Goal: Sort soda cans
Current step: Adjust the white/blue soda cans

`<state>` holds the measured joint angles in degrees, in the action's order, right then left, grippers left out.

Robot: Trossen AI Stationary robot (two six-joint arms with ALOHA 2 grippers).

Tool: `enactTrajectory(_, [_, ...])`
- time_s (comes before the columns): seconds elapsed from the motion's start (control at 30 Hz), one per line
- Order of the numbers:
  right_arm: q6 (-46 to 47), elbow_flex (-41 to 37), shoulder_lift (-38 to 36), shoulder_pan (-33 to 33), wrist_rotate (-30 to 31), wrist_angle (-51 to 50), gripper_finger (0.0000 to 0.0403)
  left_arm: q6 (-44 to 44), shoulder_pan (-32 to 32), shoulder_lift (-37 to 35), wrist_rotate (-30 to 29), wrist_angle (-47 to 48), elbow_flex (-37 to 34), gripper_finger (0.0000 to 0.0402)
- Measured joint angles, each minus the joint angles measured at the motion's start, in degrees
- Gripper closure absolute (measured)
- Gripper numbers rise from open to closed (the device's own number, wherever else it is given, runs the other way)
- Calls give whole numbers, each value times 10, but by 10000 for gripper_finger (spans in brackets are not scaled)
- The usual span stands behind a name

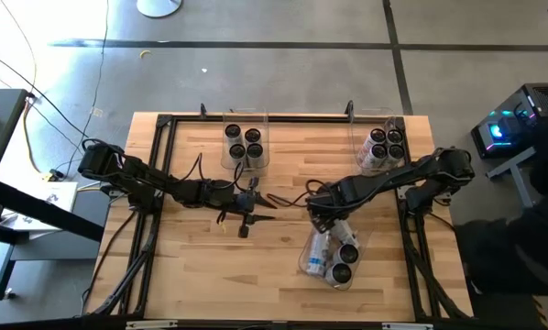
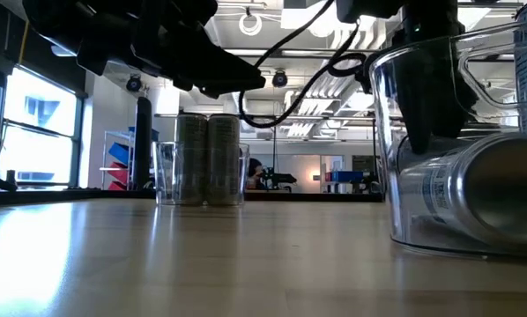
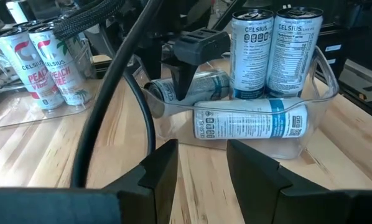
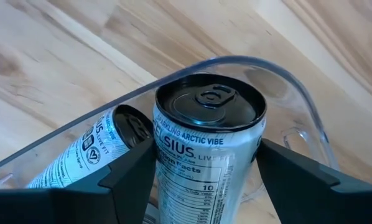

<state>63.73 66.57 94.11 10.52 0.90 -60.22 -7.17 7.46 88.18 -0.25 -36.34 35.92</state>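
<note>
Sorting partly done, by the look of it. Four peach-labelled Celsius cans (image 1: 244, 144) upright in the clear bin (image 1: 246, 161) at the counter's far right; four more cans (image 1: 385, 143) upright in a second clear bin (image 1: 368, 163) at the far middle. Left to sort: the near source bin (image 1: 309, 261), with two cans upright and at least two lying on their sides, one of them a blue-labelled can (image 3: 251, 120).

Right tool (image 4: 204, 171) down inside that source bin, fingers set on either side of a tilted Arctic Vibe can (image 4: 206, 140); gripping or merely bracketing, cannot tell, though apparently the next can due out. Left tool (image 3: 201, 165) parted and holding nothing, hanging mid-counter, facing the source bin.

Counter (image 1: 191, 266) of pale wood planks, framed by black rails. Beyond it, concrete floor with dark seams; in the low view an open workshop with ceiling ducts, big windows at one side and blue shelving far behind.
</note>
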Motion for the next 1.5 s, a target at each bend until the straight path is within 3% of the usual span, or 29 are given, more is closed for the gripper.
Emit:
enactTrajectory(0.6, [13,0,1,0,16,17,138,-1,0,0,0,0,0,271])
enactTrajectory(0.9, [20,-2,3,0,16,20,83,0,0,0,0,0,0,271])
enactTrajectory(1.1, [9,-1,20,0,21,20,76,0,0,0,0,0,0,271])
enactTrajectory(1.33, [3,0,46,0,34,23,83,0,0,0,0,0,0,271])
enactTrajectory(1.5, [3,2,46,0,51,22,127,0,0,0,0,0,0,271])
